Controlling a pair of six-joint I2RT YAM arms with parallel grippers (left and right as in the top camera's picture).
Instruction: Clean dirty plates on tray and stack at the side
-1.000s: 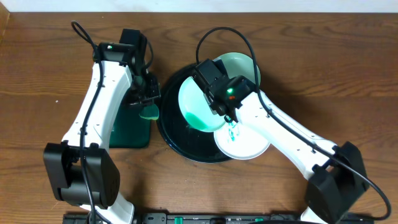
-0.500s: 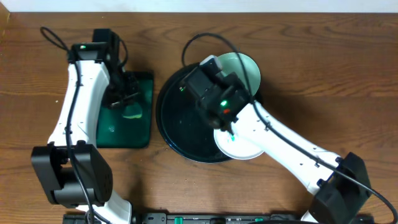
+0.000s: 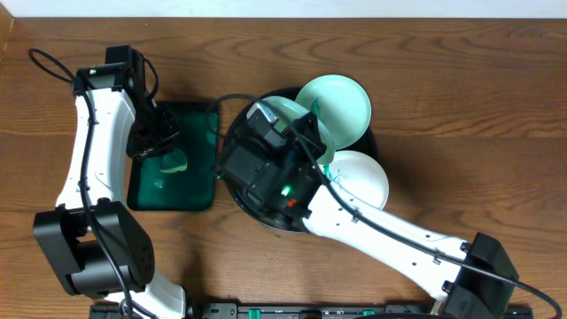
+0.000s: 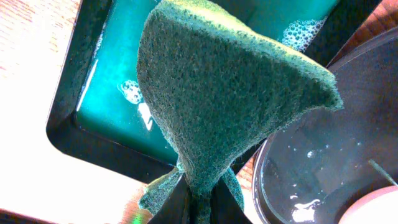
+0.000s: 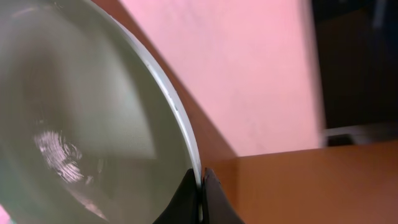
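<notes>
Plate [image 5: 93, 124] rim pinched in right claw [image 5: 200, 182]; left claw [image 4: 198, 202] clamps green sponge [image 4: 224, 106] over green tray [image 4: 109, 81].

Overhead looks down; close left wrist shares tray [image 4: 323, 149].

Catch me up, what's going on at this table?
Plate washing, mid-job. The left gripper has its jaws shut on a green scouring sponge, held over the dark green tray of soapy water. The right gripper pinches one plate by its rim above the black tray. Two more, a pale-aqua plate and a white plate, sit at that tray's right edge.
</notes>
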